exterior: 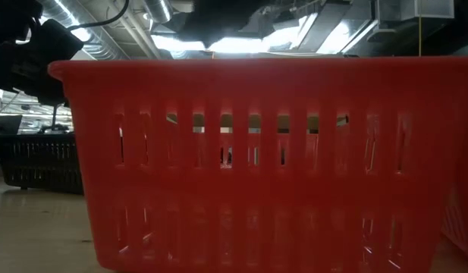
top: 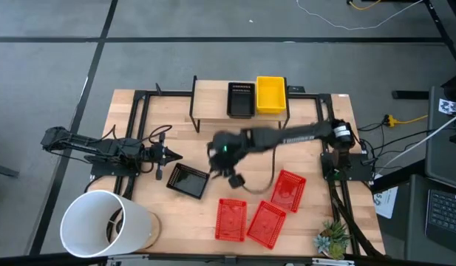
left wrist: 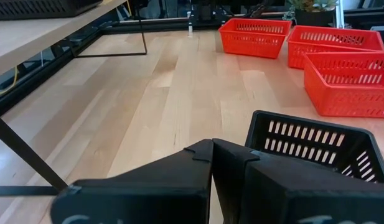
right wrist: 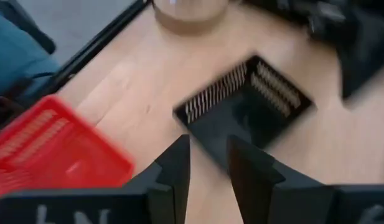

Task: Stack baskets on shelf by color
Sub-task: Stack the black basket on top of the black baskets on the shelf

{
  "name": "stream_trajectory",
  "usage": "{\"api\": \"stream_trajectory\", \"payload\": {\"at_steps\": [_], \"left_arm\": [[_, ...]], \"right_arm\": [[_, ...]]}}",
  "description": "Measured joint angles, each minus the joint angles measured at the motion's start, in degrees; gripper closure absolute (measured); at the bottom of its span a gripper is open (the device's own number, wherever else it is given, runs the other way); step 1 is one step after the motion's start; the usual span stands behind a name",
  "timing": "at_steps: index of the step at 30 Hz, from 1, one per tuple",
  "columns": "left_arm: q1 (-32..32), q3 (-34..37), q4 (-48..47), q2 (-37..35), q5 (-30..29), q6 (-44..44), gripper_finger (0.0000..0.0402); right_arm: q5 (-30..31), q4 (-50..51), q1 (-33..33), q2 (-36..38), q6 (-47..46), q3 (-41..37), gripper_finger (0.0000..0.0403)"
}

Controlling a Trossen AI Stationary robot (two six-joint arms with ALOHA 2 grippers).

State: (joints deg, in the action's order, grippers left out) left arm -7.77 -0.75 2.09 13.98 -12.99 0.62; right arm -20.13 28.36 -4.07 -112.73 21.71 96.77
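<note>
While one black mesh basket (top: 241, 99) and one yellow mesh basket (top: 270, 94) sit on the wood-topped shelf (top: 210, 100), beyond the right gripper (right wrist: 208, 163), another black basket (right wrist: 244, 107) lies just ahead of its spread, empty fingers. Three red mesh baskets (top: 266, 209) remain near it on the table. Left gripper (left wrist: 212, 177): pressed together, beside that black basket.

Plastic mesh, pale wood and black metal

The red baskets (left wrist: 254, 36) and the black basket (top: 188, 180) at centre frame are seen as slotted moulded plastic with a slight sheen; the yellow basket (top: 270, 94) at upper centre looks smooth and matt. The counter (left wrist: 179, 93) is shown as light, smooth wood with visible grain, as is the shelf (top: 213, 100) top, carried on thin matt black metal legs. The white bucket (top: 102, 222) at lower left appears as smooth plastic.
</note>
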Motion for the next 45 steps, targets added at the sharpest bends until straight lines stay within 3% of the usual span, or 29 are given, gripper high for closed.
{"api": "stream_trajectory", "payload": {"at_steps": [3,6,11,17,21,27,45], "left_arm": [[-0.01,0.02,0.04,0.0,0.0,-0.02,0.0401],[-0.01,0.04,0.11,0.0,0.0,-0.01,0.0401],[0.0,0.04,0.22,-0.02,0.0,-0.13,0.0401],[-0.02,0.07,0.28,0.0,0.0,-0.12,0.0401],[-0.02,0.07,0.28,-0.02,0.0,-0.06,0.0401],[-0.02,0.07,0.19,-0.02,0.0,-0.04,0.0401],[-0.02,0.07,0.13,-0.01,0.0,0.01,0.0401]], "right_arm": [[4.33,-15.42,-2.68,-0.13,1.19,-7.88,0.0304],[7.08,-21.31,-3.57,-0.8,1.33,-10.27,0.031],[7.61,-17.28,-3.52,-5.8,1.13,-5.5,0.0314],[7.62,-1.33,-3.54,-14.15,4.17,5.5,0.0314],[7.71,2.07,-3.54,-16.91,4.6,9.34,0.0315],[11.07,2.19,-3.57,-18.68,8.61,9.8,0.0315],[11.39,2.82,-3.74,-19.76,9.92,9.67,0.0315]]}}
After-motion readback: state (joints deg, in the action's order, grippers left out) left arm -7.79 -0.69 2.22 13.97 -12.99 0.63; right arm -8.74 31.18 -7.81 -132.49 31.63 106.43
